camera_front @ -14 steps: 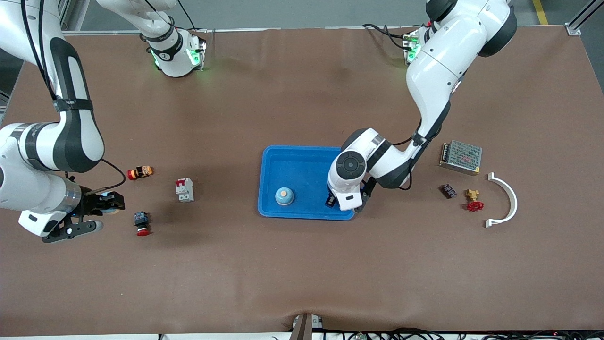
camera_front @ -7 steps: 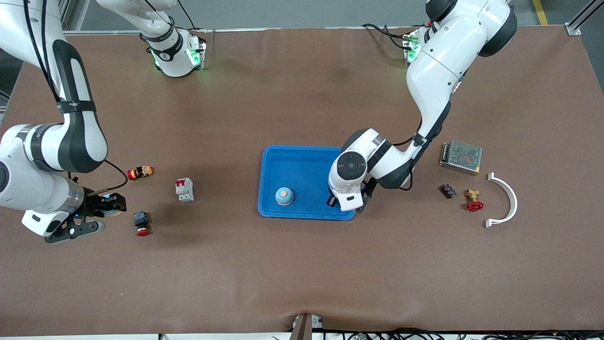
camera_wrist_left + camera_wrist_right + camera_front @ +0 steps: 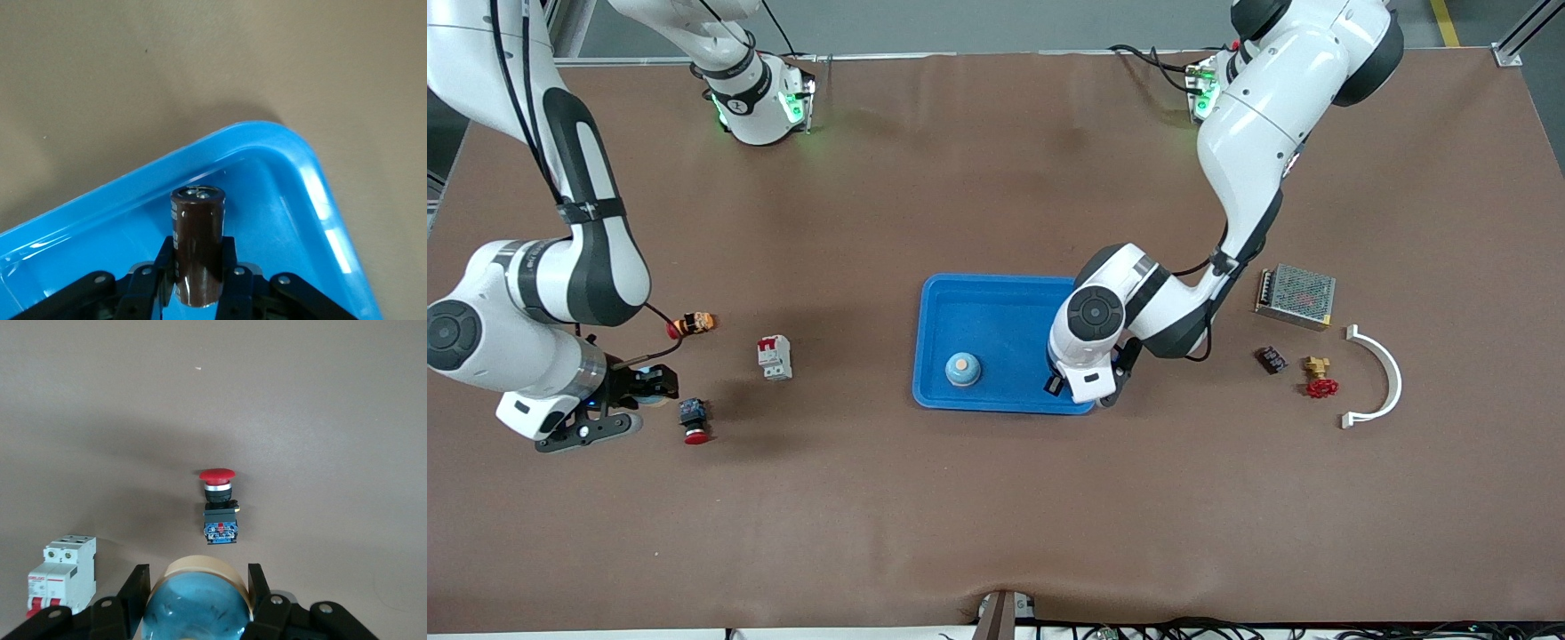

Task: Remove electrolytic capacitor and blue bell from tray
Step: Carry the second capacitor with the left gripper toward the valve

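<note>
My left gripper (image 3: 1055,384) is shut on a dark brown cylindrical capacitor (image 3: 198,213), fingers (image 3: 229,257) pressed on both its sides. It sits low inside the blue tray (image 3: 996,324), in the corner nearer the front camera at the left arm's end; the tray's rounded rim (image 3: 303,157) curves around it. A blue bell with a tan top (image 3: 963,369) rests in the tray. My right gripper (image 3: 660,384) is shut on another blue bell with a tan rim (image 3: 197,610), up over the table beside a red push button.
Toward the right arm's end lie a red push button (image 3: 693,420), a white circuit breaker (image 3: 775,357) and a small orange-red part (image 3: 691,324). Toward the left arm's end lie a mesh-covered power supply (image 3: 1296,296), a small black part (image 3: 1271,359), a brass valve (image 3: 1319,378) and a white curved bracket (image 3: 1380,373).
The left gripper's fingers have closed onto the capacitor in the tray corner. The right arm has lowered its bell a little way toward the table.
</note>
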Available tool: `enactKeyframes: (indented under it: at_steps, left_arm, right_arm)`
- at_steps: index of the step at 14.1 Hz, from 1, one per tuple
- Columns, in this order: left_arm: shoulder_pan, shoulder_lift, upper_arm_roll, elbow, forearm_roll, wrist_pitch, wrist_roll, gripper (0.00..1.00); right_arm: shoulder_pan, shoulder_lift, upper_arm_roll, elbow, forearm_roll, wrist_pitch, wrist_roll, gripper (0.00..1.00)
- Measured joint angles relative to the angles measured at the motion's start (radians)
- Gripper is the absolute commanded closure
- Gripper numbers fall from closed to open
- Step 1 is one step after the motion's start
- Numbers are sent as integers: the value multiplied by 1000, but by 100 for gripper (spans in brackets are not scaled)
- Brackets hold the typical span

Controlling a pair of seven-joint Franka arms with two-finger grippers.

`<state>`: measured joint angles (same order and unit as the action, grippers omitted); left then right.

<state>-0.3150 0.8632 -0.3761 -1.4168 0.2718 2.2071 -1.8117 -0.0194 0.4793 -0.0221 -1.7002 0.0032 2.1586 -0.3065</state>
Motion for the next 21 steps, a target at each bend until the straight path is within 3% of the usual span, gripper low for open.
enactKeyframes:
  at_steps: [6,14,21]
  left_arm:
    - [15,-86,2,9,5,-7,34,100]
    - [105,-184,2,-2,5,-174,235,100]
    - [284,-302,3,-189,5,-190,530,100]
  right_arm:
    - [-2,0,-1,-75,0,70,-8,47]
    - [-115,53,-3,-53,0,168,-235,47]
    - [-139,196,-3,-9,0,328,-288,47]
